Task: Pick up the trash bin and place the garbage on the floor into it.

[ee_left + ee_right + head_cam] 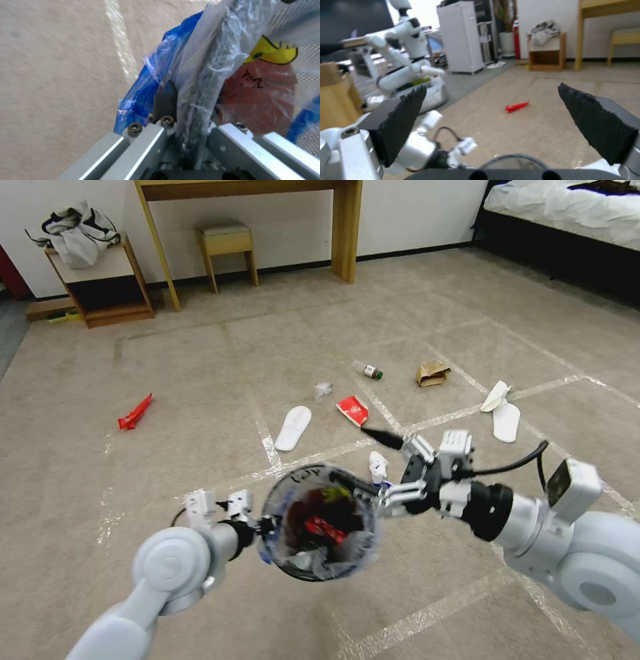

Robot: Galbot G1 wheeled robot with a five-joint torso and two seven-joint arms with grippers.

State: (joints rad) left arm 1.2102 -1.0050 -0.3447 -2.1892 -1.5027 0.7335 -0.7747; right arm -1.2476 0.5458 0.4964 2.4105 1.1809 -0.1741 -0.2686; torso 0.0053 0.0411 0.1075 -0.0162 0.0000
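Note:
The trash bin [319, 530], black-rimmed and lined with a clear bag, hangs above the floor [200, 380] with red wrappers inside. My left gripper [261, 527] is shut on its rim; up close the gripper [186, 117] pinches rim and bag [203, 82]. My right gripper [389, 501] stands open beside the bin's opposite rim, its pads [403, 120] wide apart and holding nothing. Garbage lies beyond: a red wrapper [135, 413] [517, 106], a white slipper [293, 427], tissue [323, 390], another red wrapper [353, 410], a bottle [368, 371], a brown paper bag [432, 373], two slippers [505, 413] and a small white scrap [378, 468].
A wooden desk [347, 227], a stool [227, 243] and a low shelf with a bag [100, 273] line the far wall. A bed [567, 207] fills the far right corner. Another white robot [406, 50] and a white cabinet [461, 37] stand off to the side.

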